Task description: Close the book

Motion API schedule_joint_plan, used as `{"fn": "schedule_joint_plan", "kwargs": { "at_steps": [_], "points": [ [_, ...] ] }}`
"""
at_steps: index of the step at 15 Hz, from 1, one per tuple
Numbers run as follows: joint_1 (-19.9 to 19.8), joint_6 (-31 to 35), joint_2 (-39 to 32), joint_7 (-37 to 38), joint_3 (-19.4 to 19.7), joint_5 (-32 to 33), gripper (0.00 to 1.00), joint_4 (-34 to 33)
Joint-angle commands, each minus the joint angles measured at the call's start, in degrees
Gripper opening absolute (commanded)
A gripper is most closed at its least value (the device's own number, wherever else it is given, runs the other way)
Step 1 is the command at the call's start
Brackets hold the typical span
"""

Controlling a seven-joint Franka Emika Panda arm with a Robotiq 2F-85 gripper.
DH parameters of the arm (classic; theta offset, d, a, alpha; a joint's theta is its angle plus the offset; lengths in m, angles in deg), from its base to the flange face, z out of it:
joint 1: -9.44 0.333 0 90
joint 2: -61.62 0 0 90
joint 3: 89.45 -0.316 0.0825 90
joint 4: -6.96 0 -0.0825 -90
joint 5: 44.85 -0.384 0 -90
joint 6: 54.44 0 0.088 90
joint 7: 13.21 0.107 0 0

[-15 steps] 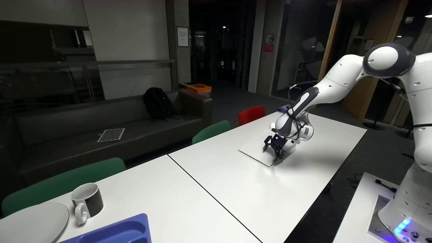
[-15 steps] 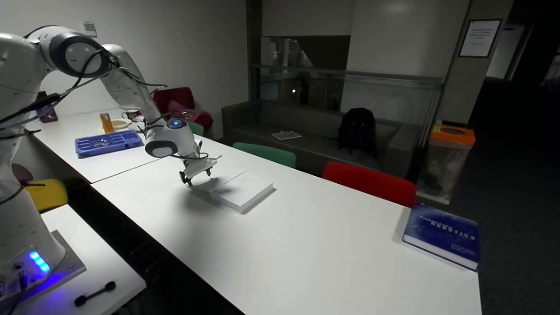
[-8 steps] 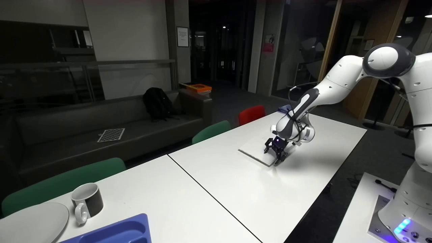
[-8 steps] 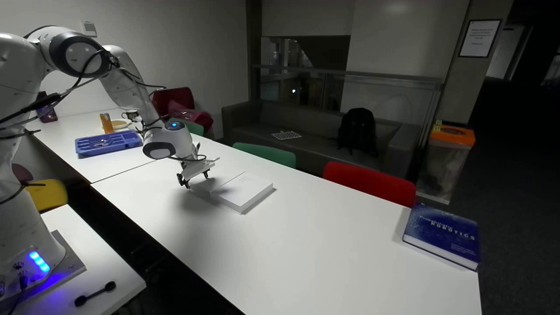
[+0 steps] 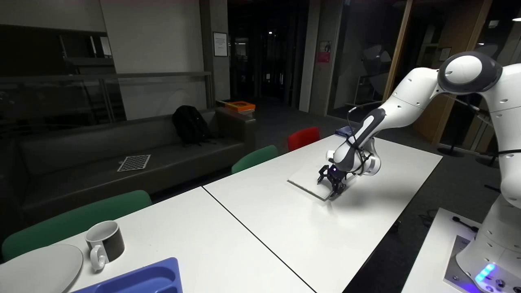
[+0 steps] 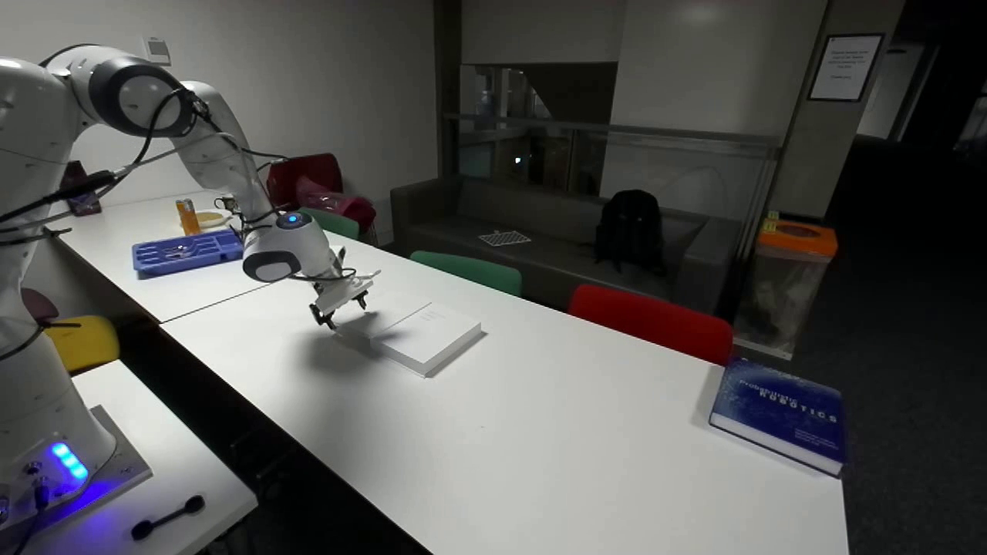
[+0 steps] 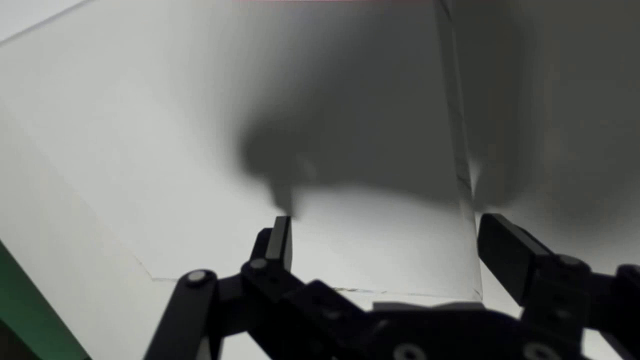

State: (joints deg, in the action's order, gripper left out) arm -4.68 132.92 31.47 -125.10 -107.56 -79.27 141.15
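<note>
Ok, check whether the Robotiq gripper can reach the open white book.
Probably yes: in the wrist view the open Robotiq gripper appears to straddle an edge of the white book, with nothing visible in the way.

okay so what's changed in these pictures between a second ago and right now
The claw has shifted slightly toward the left of an exterior view, away from the thick side of the white book. Nothing was visibly grasped or released; its jaws stand apart. The white book is still open, in the same place; the blue book and mug haven't moved.
</note>
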Motion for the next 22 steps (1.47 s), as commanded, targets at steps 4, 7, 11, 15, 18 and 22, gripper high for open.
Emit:
{"fn": "schedule_joint_plan", "kwargs": {
  "at_steps": [4,7,11,15,18,22],
  "points": [
    [1.5,10.4,3.3,-0.1,-1.3,2.7,1.00,3.4],
    [1.7,10.9,3.8,0.1,-1.1,3.9,1.00,3.6],
    [2.5,10.9,6.1,1.9,-0.3,3.9,1.00,3.5],
    [9.5,10.2,10.4,15.4,8.9,13.4,1.00,3.7],
    [14.1,10.8,13.3,17.1,13.9,10.1,1.00,2.9],
    [27.4,10.8,16.8,15.3,27.4,1.3,1.00,2.6]
  ]
}}
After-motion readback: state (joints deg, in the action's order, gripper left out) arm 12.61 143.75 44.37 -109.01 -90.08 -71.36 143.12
